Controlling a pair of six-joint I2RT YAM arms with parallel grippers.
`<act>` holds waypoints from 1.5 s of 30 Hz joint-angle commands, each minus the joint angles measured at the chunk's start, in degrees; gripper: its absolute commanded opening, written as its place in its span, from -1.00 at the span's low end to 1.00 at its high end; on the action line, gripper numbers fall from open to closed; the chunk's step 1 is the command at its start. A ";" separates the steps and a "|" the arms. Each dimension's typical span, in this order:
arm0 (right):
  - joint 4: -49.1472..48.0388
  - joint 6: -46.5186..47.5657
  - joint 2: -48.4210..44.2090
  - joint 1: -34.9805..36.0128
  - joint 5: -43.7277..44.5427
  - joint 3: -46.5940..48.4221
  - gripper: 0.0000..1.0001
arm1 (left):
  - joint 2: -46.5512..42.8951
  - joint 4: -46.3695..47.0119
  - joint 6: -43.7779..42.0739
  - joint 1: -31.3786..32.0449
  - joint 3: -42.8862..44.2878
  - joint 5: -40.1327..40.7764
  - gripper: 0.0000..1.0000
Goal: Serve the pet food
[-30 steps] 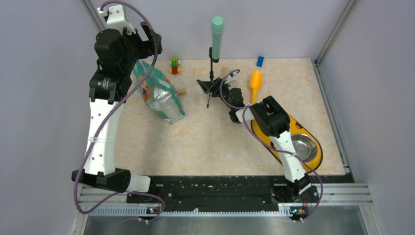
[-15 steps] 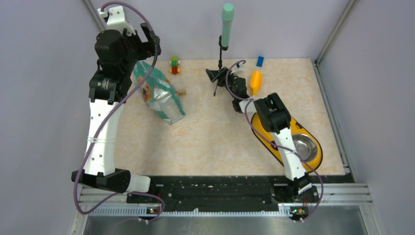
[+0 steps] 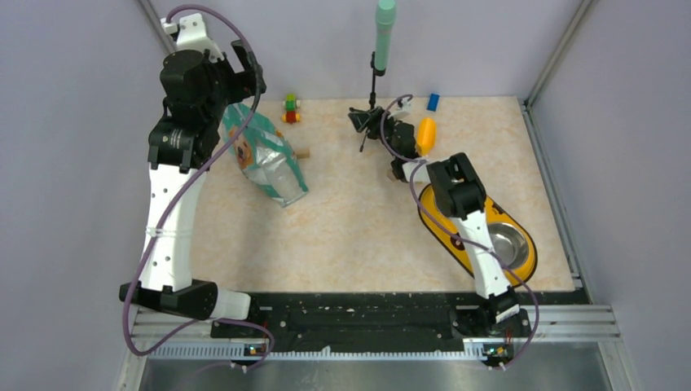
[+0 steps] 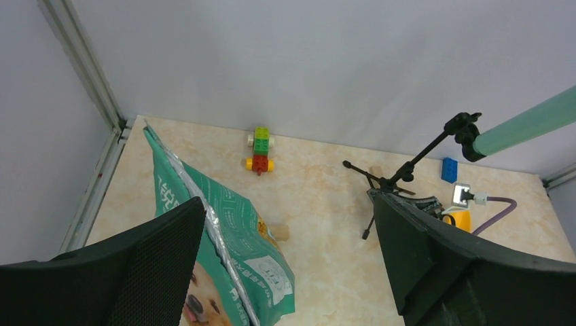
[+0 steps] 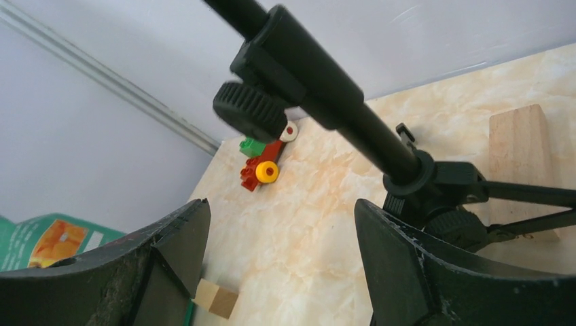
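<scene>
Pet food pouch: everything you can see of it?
The pet food pouch is glossy teal and white, printed with a golden dog's face; silver foil lining shows along its top edge. It stands tilted at the table's far left, under the open left gripper; its top edge passes behind one finger, contact unclear. A small wooden cube sits close beside it.

Top external looks down from above the near side over the whole table [image 3: 342,220]. Left wrist, held high, faces the far wall [image 4: 306,61]. Right wrist sits low, close to the tripod [image 5: 407,170]. Both show the pet food pouch [image 4: 231,217] and the brick toy [image 4: 259,151].
</scene>
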State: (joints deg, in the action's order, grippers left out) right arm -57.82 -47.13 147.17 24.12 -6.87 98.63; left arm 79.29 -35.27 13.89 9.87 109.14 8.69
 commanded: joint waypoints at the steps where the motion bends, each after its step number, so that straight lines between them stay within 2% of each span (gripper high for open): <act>1: -2.82 0.31 -5.06 -1.26 -4.90 -5.55 0.61 | 1.07 -2.50 2.40 -0.02 3.55 3.92 0.96; 3: -4.54 -0.61 -9.04 -1.13 -7.98 -10.41 0.69 | 2.08 -4.00 2.37 -0.02 4.67 4.24 0.96; 5: -6.62 -1.70 -14.13 -1.02 -11.14 -16.55 0.80 | 4.51 -8.90 1.71 -0.09 9.09 8.26 0.96; 7: -8.47 -1.15 -21.22 -0.64 -12.53 -25.62 0.86 | 7.74 -13.98 0.49 -0.85 14.79 13.03 0.96; 9: -7.99 1.24 -27.86 -0.55 -13.54 -33.29 0.91 | 8.02 -14.97 0.41 -2.17 15.31 13.43 0.96; 11: -4.73 4.53 -35.14 -0.47 -13.73 -39.93 0.93 | 8.34 -16.09 2.33 -4.13 16.05 11.81 0.96; 13: 4.66 9.54 -43.37 -0.43 -13.55 -43.92 0.94 | 9.74 -18.90 5.08 -5.85 17.77 11.87 0.95; 15: 23.91 18.02 -50.29 -0.28 -12.27 -43.19 0.94 | 11.62 -22.64 7.24 -7.05 19.37 12.89 0.95; 17: 42.58 28.52 -55.80 0.12 -7.25 -40.26 0.97 | 13.23 -26.68 9.56 -7.98 20.03 13.72 0.92; 19: 55.56 35.43 -60.02 0.23 -1.08 -38.12 0.98 | 14.48 -28.52 11.40 -8.53 19.97 13.02 0.90; 21: 63.92 40.03 -63.62 0.23 4.12 -37.38 0.98 | 15.55 -28.72 12.81 -8.65 19.63 11.61 0.88; 25: 69.54 43.07 -69.54 0.27 6.61 -37.86 0.98 | 17.40 -26.38 14.67 -8.70 18.27 6.41 0.84; 27: 68.06 41.50 -71.81 0.27 5.75 -39.03 0.98 | 17.68 -24.28 14.80 -8.50 16.38 3.32 0.81; 31: 65.00 36.96 -73.83 0.23 2.79 -40.37 0.98 | 17.38 -23.04 15.03 -8.21 12.43 2.39 0.71; 32: 64.90 35.90 -73.65 0.23 2.00 -40.24 0.98 | 17.12 -22.75 14.95 -8.18 11.36 2.23 0.66; 35: 65.88 34.02 -73.01 0.59 0.66 -38.98 0.98 | 17.04 -23.27 14.17 -8.14 9.88 1.66 0.27; 36: 67.55 34.03 -72.51 0.84 1.18 -37.60 0.98 | 17.12 -23.39 13.37 -8.15 9.62 0.79 -0.04; 38: 75.46 34.92 -69.89 2.04 6.09 -32.13 0.98 | 17.48 -23.45 10.26 -8.12 9.35 -3.14 -0.95; 41: 85.59 34.98 -65.51 2.68 11.61 -24.14 0.98 | 17.48 -24.87 6.47 -7.17 10.27 -8.07 -1.00; 45: 86.57 32.87 -67.20 2.69 14.00 -22.24 0.98 | 13.73 -22.50 1.43 -1.41 8.98 -16.24 -1.00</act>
State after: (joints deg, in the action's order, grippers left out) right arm 23.20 -12.23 82.06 26.44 2.04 72.60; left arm 97.62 -60.29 21.04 2.39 118.45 4.97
